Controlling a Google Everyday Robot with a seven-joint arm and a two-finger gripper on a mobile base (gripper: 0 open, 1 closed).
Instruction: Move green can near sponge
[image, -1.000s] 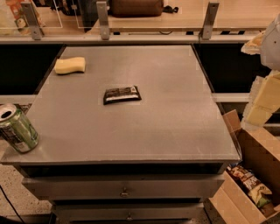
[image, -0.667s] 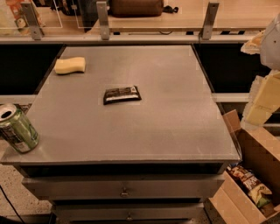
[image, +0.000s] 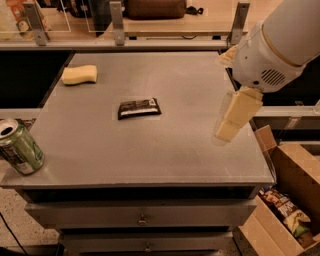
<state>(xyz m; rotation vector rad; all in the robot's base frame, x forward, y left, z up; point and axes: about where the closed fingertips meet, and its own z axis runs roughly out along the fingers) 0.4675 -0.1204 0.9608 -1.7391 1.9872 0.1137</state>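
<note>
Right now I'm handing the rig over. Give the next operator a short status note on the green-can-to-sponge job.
The gripper hangs over the right side of the grey metal table, far from both task things.
The small green aluminium drink can stands at the table's front-left corner, near the edge.
The pale yellow sponge block lies at the back-left.
A dark flat snack wrapper lies mid-table.
Done: nothing, the can is not grasped.
Left: reach across, grasp the can, set it beside the sponge.
</note>
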